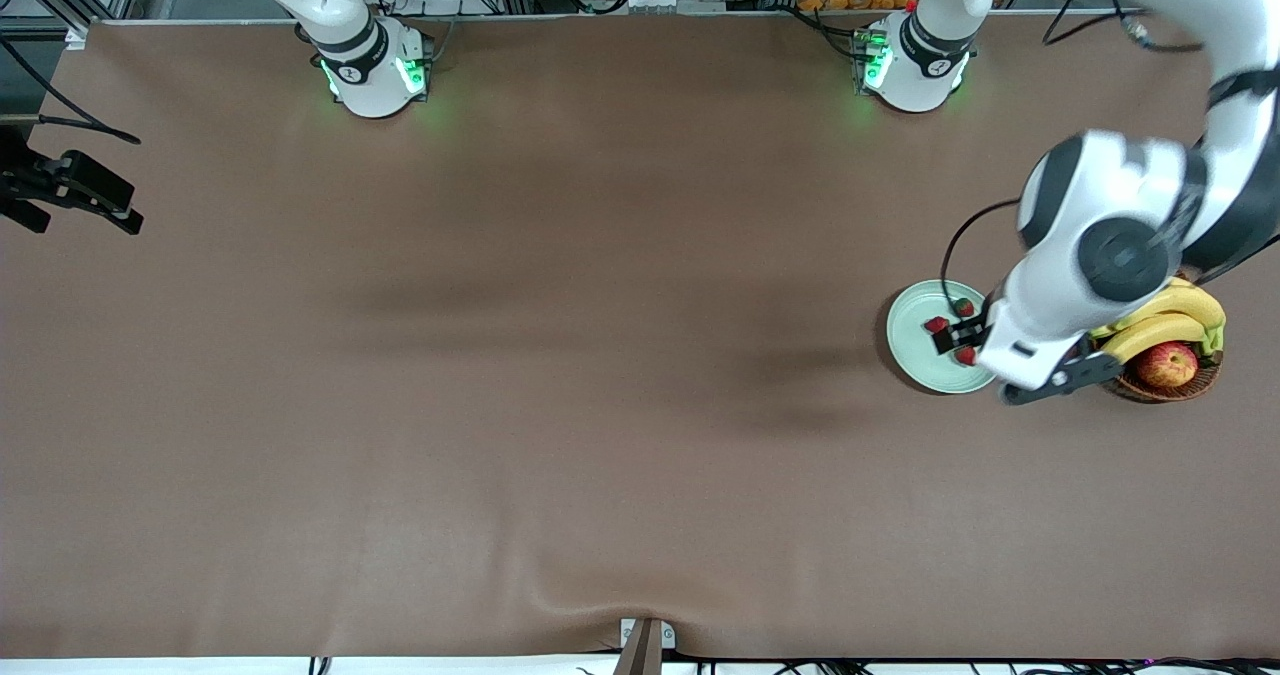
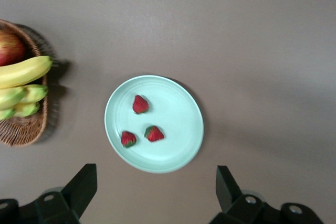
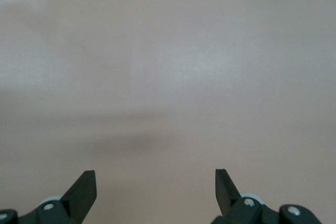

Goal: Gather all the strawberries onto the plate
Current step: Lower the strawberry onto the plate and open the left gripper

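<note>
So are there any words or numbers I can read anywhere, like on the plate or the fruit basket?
No readable text anywhere.
The plate is plain, with three strawberries on it.
The basket, the bananas and the apple carry no label.
The robot bases bear small dark marks, too small to read.

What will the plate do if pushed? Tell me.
The plate looks shallow and flat-bottomed, so it would probably slide on the cloth, not tip. The three strawberries lie loose, so they may roll. It likely feels stiff.
</note>
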Controlling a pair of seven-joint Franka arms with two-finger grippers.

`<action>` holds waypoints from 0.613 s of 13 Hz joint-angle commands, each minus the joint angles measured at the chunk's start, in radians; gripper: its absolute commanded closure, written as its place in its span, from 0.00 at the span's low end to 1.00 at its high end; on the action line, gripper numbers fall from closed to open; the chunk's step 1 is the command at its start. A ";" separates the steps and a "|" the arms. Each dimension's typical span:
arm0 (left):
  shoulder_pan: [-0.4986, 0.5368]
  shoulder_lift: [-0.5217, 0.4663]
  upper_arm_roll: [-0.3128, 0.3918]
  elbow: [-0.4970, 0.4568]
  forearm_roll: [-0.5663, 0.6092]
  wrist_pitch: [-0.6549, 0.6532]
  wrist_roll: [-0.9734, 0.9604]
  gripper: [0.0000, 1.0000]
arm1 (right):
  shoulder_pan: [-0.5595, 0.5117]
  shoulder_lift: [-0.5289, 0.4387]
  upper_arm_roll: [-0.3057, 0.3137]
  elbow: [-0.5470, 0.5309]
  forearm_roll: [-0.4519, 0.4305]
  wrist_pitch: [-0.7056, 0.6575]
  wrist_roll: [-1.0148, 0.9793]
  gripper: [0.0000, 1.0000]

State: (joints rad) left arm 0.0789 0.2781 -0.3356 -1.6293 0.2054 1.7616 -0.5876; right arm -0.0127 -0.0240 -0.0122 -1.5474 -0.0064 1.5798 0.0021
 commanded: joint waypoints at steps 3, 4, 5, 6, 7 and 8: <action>0.005 -0.176 -0.007 0.057 -0.151 -0.086 0.018 0.00 | 0.002 0.006 0.000 0.007 -0.015 -0.009 0.021 0.00; 0.005 -0.198 -0.006 0.058 -0.158 -0.099 0.015 0.00 | -0.006 0.015 -0.002 0.006 -0.017 -0.012 0.021 0.00; 0.005 -0.229 -0.002 0.058 -0.158 -0.123 0.022 0.00 | -0.019 0.025 -0.002 0.000 -0.018 -0.012 0.018 0.00; 0.007 -0.249 0.001 0.058 -0.161 -0.143 0.043 0.00 | -0.048 0.027 -0.002 -0.002 -0.018 -0.021 0.007 0.00; 0.024 -0.267 0.001 0.060 -0.167 -0.152 0.075 0.00 | -0.076 0.027 0.000 0.000 -0.015 -0.030 0.004 0.00; 0.036 -0.281 0.003 0.060 -0.185 -0.152 0.113 0.00 | -0.082 0.026 -0.002 0.000 -0.017 -0.034 -0.004 0.00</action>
State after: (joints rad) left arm 0.0855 0.0343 -0.3380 -1.5597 0.0627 1.6250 -0.5447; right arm -0.0592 0.0016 -0.0222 -1.5546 -0.0081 1.5631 0.0062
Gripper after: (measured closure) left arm 0.000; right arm 0.000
